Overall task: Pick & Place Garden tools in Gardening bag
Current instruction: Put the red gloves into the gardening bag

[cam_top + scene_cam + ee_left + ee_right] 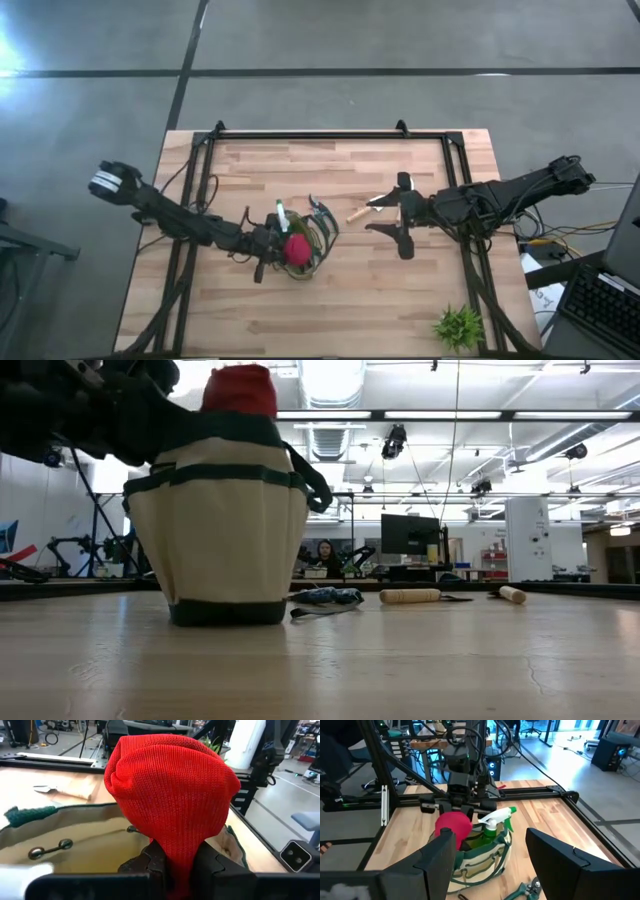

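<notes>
- Gardening bag [300, 248]: shown upright left of the table's centre; a white-and-green spray bottle [496, 820] is already seen standing inside it.
- Left gripper [272, 247]: held at the bag's rim, its fingers clamped on a red knitted piece [172, 800] (apparently a glove), which is suspended over the open mouth of the bag and has not yet been released.
- Right gripper [402, 226]: held over the table well to the right of the bag, its fingers spread wide apart and empty.
- Shears [322, 213]: left lying on the table just beside the bag, on its far right side.
- Wooden-handled trowel [362, 209]: left lying on the table between the bag and the right gripper, close by the latter's fingers.
- Small leafy plant [458, 325]: placed near the table's front right edge (not counted among the tools).
- Progress, as judged: the task is partly done. One item is bagged and a second is about to be dropped in; at least the shears and the trowel remain to be collected.
</notes>
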{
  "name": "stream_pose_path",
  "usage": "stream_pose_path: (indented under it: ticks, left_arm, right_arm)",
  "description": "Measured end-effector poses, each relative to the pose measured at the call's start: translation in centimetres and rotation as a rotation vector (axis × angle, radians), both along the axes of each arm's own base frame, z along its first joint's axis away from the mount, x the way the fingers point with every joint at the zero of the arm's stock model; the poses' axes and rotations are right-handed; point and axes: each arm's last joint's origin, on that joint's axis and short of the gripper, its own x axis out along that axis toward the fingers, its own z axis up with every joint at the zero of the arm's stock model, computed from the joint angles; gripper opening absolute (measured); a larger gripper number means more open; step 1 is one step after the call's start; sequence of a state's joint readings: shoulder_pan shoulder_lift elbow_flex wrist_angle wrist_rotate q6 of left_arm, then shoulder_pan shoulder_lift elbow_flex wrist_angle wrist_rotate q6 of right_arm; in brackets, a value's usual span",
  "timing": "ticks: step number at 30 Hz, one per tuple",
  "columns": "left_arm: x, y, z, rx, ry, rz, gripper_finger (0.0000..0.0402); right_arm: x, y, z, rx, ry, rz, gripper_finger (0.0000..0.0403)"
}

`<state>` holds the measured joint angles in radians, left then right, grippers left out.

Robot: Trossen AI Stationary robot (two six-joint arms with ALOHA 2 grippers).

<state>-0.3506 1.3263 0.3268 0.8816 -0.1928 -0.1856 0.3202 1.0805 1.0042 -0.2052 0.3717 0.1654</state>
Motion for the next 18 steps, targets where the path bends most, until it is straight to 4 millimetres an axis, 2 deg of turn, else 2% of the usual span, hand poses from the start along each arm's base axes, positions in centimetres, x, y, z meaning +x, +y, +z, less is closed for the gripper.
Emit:
stream_pose_path:
  ticks: [10, 18]
  left_arm:
    - [0.82, -0.23, 0.05, -0.017, 0.010, 0.006, 0.0048]
    - [0.75, -0.18, 0.11, -0.046, 0.011, 0.014, 0.0150]
  right_arm:
    - [0.00, 0.01, -0.01, 0.001, 0.001, 0.003, 0.0233]
    - [0.00, 0.00, -0.02, 0.000, 0.002, 0.003, 0.0233]
